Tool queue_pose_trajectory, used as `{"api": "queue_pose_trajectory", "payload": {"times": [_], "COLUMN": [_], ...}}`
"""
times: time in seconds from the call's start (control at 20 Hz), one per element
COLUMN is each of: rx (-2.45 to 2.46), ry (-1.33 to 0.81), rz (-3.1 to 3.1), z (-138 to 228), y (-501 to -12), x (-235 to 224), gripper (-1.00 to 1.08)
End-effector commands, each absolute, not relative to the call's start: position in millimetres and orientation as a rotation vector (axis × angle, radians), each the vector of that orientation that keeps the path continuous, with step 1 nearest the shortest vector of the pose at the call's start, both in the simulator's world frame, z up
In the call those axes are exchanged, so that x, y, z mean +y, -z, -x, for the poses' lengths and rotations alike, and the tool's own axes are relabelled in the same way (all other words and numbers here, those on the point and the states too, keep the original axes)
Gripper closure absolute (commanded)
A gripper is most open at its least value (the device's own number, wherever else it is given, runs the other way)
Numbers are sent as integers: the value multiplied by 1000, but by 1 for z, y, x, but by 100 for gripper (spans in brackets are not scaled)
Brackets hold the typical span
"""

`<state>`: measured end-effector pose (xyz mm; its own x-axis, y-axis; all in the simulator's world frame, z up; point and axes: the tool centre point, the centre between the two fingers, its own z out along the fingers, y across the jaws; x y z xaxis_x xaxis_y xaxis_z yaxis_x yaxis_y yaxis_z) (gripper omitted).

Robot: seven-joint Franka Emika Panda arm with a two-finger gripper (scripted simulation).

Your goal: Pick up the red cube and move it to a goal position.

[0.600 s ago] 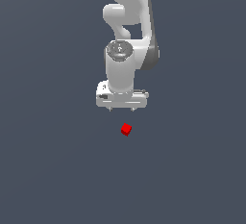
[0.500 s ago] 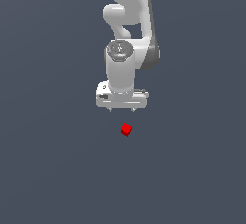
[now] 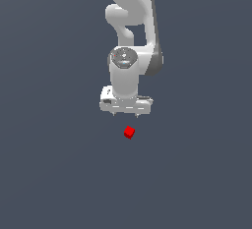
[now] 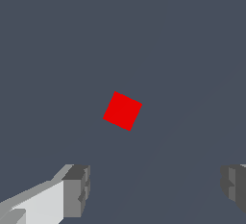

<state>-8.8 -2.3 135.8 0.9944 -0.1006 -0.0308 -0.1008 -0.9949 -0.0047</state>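
One red cube (image 3: 129, 132) lies near your gripper (image 3: 125, 113), whose fingers are spread wide; its skewed faces could slip as you close.

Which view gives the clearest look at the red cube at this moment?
The wrist view: the red cube appears large, unobstructed, seen from above, rotated relative to the open gripper. In the exterior view the cube is only a tiny red speck on the grey surface below the gripper, apart from it.
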Motion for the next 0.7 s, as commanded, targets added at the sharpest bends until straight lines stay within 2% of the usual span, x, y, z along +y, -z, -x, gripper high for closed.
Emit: {"api": "queue_pose_trajectory", "payload": {"times": [0.0,0.65], "rx": [209,640], "ry": [-45,-13], "rz": [3129,3075], "z": [7,-11], "y": [-127,-52], "x": [0,13], "gripper": [-92,-92]}}
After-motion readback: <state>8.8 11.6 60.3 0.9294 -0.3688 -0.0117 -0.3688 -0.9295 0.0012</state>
